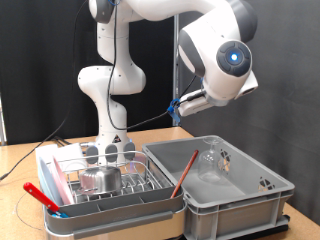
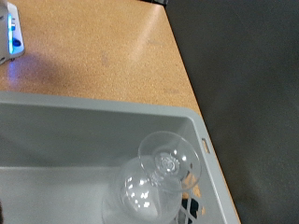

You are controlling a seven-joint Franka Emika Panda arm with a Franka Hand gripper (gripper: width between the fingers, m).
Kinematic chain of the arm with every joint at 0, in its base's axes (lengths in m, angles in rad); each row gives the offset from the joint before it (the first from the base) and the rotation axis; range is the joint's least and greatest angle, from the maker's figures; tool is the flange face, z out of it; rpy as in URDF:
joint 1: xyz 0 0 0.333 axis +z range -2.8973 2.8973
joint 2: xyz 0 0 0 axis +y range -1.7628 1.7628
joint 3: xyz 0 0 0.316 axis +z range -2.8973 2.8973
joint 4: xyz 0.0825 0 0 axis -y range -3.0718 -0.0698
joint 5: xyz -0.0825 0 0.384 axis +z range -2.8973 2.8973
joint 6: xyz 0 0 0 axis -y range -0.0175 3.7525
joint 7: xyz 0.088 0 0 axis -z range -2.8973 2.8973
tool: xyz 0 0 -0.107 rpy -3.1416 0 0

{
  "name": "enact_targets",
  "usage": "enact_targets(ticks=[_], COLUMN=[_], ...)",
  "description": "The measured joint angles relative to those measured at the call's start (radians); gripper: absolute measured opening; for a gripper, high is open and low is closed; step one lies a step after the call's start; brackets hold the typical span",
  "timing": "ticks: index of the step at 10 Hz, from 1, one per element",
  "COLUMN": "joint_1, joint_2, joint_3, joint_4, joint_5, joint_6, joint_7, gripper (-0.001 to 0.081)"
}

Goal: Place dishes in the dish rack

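The gripper (image 1: 172, 110) hangs high above the desk (image 1: 20, 160), over the grey bin (image 1: 225, 190), touching nothing; whether the fingers are open or closed cannot be told, as they are too small in the exterior view and do not show in the wrist view. The dish rack sits in its pale tray (image 1: 60, 215) at the exterior view's lower left. A steel cup (image 1: 97, 178) rests among the prongs, and a pink plate (image 1: 52, 183) stands on edge at the rack's left side. A blue and red item (image 1: 40, 196) lies on the tray's left rim; its nature is unclear. The grey bin stands just beside the tray on the exterior view's right. Inside it a clear glass (image 2: 159, 182) stands upside down near one corner, and a thin red utensil (image 1: 184, 174) leans against the bin's left wall.
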State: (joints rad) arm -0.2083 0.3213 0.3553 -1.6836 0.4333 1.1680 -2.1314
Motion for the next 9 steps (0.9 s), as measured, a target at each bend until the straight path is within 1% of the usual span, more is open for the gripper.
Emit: enact_targets(ticks=[3,5,6,7,9], joint_1=[0.002,0.004,0.005,0.008,0.01], joint_2=[-0.004,0.015,0.033,0.045,0.049], joint_3=[0.009,0.015,0.018,0.021,0.025], joint_4=[-0.046,-0.054,-0.056,-0.06,-0.076], joint_5=[0.02,0.042,0.054,0.057,0.063], joint_6=[-0.008,-0.065,-0.071,-0.058,-0.019], joint_7=[0.021,0.054,0.072,0.079,0.08], gripper=[0.0806,0.0806,0.0806,0.0806,0.0806])
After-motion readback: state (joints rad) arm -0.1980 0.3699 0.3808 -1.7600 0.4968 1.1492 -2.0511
